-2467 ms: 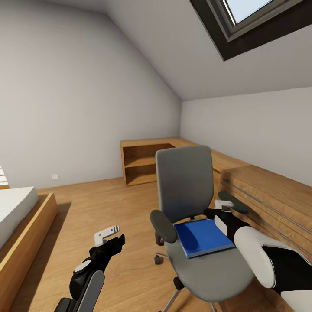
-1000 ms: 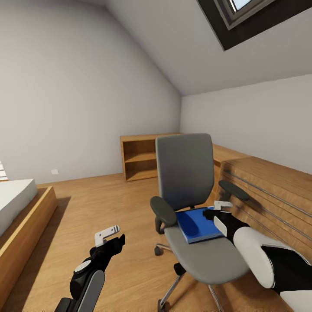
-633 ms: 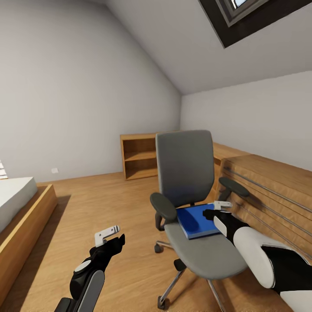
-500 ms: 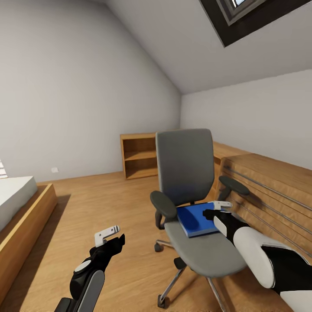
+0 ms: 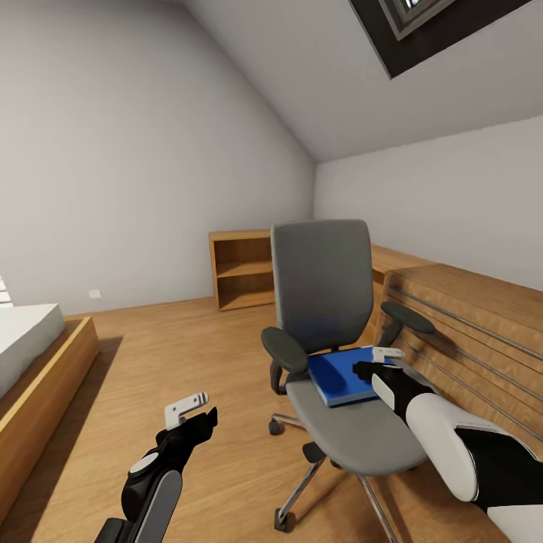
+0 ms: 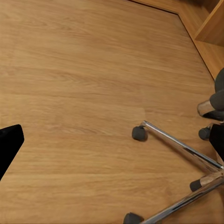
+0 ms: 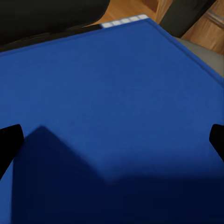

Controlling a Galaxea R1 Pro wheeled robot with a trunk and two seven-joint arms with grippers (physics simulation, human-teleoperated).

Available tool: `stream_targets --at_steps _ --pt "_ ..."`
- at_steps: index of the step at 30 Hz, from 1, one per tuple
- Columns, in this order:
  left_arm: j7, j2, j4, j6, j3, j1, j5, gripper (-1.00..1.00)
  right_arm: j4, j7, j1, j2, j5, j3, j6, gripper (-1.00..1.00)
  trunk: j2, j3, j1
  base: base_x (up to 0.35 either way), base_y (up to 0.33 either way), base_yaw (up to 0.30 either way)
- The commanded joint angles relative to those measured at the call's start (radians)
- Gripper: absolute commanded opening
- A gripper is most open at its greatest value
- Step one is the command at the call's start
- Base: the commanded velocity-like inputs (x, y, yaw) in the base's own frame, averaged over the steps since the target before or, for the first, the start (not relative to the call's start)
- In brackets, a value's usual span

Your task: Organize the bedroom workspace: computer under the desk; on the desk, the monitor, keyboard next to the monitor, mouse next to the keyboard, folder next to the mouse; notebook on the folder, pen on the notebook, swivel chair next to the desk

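Even, bright daylight from the skylight [image 5: 434, 30]; soft shadows on the floor [image 5: 226, 354]; a dark gripper shadow on the folder [image 7: 116, 116]; renders sharp

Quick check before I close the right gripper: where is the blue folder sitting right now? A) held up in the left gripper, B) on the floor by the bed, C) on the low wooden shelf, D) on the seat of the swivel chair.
D: the folder lies flat on the grey seat of the swivel chair, with the right gripper over its near edge, fingers spread apart in the right wrist view.
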Motion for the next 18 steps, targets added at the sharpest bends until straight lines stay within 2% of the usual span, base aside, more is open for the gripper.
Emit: stream_targets --at_steps 1,18 --pt "0.01 0.0 -0.001 0.002 -0.001 -0.001 0.011 1.0 0.017 -0.001 0.0 0.001 0.0 -0.006 0.005 1.0 0.0 -0.001 0.0 0.0 0.0 0.0" --pt "0.008 0.002 -0.001 0.003 0.001 -0.001 0.012 1.0 0.017 0.0 0.0 0.003 0.0 -0.006 0.01 1.0 0.0 -0.001 0.0 0.0 0.0 0.0"
